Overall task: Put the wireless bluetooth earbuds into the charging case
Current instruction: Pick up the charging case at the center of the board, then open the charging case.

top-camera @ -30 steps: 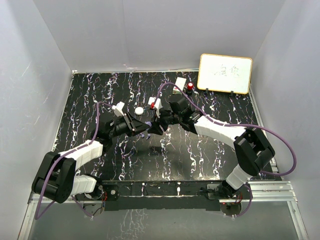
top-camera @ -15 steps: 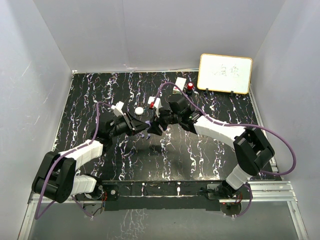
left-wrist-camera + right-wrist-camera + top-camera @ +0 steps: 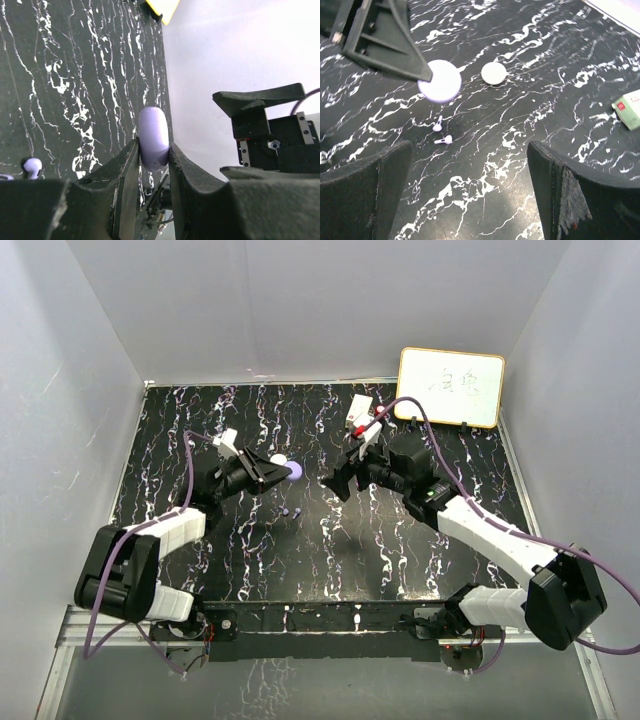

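My left gripper (image 3: 283, 472) is shut on a round purple charging case (image 3: 290, 472), held flat above the table. The left wrist view has the case (image 3: 153, 137) pinched between both fingers (image 3: 117, 185). Two tiny purple earbuds (image 3: 291, 511) lie loose on the black marbled table just in front of it. They appear again in the right wrist view as earbuds (image 3: 441, 133) below the purple case (image 3: 439, 81). My right gripper (image 3: 345, 480) hangs open to their right, with nothing between its fingers (image 3: 367, 195).
A white round case (image 3: 494, 73) lies on the table behind the purple one. A small box with a red button (image 3: 629, 107) sits at the back right, near a whiteboard (image 3: 450, 387) leaning on the back wall. Grey walls close in the table.
The two grippers were together at the table's middle. The right one has opened wide and drawn back to the right. The left has moved back with the purple case.
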{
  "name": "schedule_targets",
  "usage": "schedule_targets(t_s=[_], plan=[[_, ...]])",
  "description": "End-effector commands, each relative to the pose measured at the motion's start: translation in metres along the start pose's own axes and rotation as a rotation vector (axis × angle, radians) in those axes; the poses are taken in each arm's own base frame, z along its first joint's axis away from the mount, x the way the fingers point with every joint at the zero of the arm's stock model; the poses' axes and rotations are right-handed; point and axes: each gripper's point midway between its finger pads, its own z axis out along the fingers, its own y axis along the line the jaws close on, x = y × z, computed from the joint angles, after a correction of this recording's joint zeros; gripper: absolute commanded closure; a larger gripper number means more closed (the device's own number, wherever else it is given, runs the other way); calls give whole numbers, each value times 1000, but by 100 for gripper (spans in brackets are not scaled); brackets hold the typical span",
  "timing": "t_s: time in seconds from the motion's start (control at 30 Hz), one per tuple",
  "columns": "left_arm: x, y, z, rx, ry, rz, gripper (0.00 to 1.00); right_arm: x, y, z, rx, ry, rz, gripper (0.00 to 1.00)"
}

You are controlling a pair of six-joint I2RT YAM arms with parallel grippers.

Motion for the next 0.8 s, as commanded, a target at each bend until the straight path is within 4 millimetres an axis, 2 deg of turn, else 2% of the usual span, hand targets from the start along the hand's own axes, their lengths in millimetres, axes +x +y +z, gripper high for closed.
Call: schedule_targets(t_s=[0.0,0.13,0.27,0.5,0.77], plan=[[-1,-22,3,143,29,8,100,-13,-31,2,195,-63,147,3],[2,-29,5,246,55,-12,100,-8,-37,14,234,-49,296,2],[6,-38,4,333,90,-22,100,-4,-36,23,222,-42,353,2],[12,-39,4,337,139,7,100,-13,-33,25,209,-69,407,2],[16,-34,0,278,150,51,100,-31,-24,29,145,-105,433,2]])
